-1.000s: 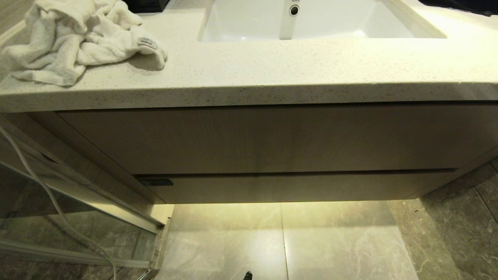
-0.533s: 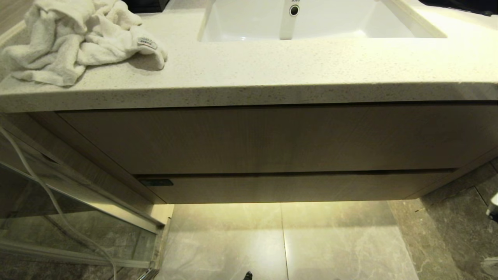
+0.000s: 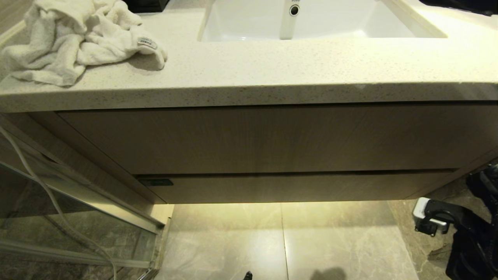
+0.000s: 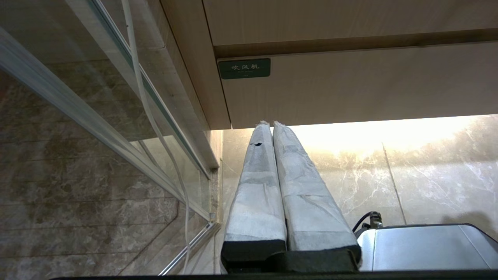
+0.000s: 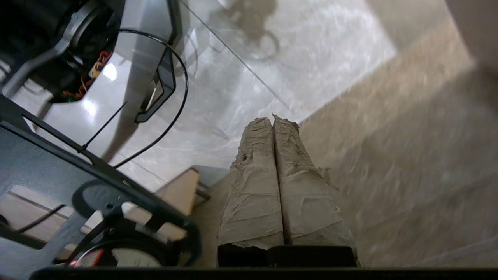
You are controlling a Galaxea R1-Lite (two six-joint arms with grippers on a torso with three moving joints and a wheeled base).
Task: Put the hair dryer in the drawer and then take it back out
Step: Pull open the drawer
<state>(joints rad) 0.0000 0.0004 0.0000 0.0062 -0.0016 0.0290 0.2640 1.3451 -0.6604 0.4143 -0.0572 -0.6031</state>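
The right arm [image 3: 463, 229] has swung into the frame's lower right, right hand [image 5: 274, 122] pressed together and empty; the drawer [image 3: 295, 187] remains closed.

The drawer [image 3: 295, 187] is closed, so its inside is hidden. The right arm [image 3: 463, 233] is cut off by the head view's right edge. The sink [image 3: 311, 19] and towel [image 3: 78, 39] are cropped at the top edge.

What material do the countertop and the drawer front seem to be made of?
Countertop: looks like pale speckled stone or quartz composite, smooth, with fine dark flecks. Drawer front: light beige wood-grain panel, matte, with faint vertical grain; whether veneer or laminate cannot be told.
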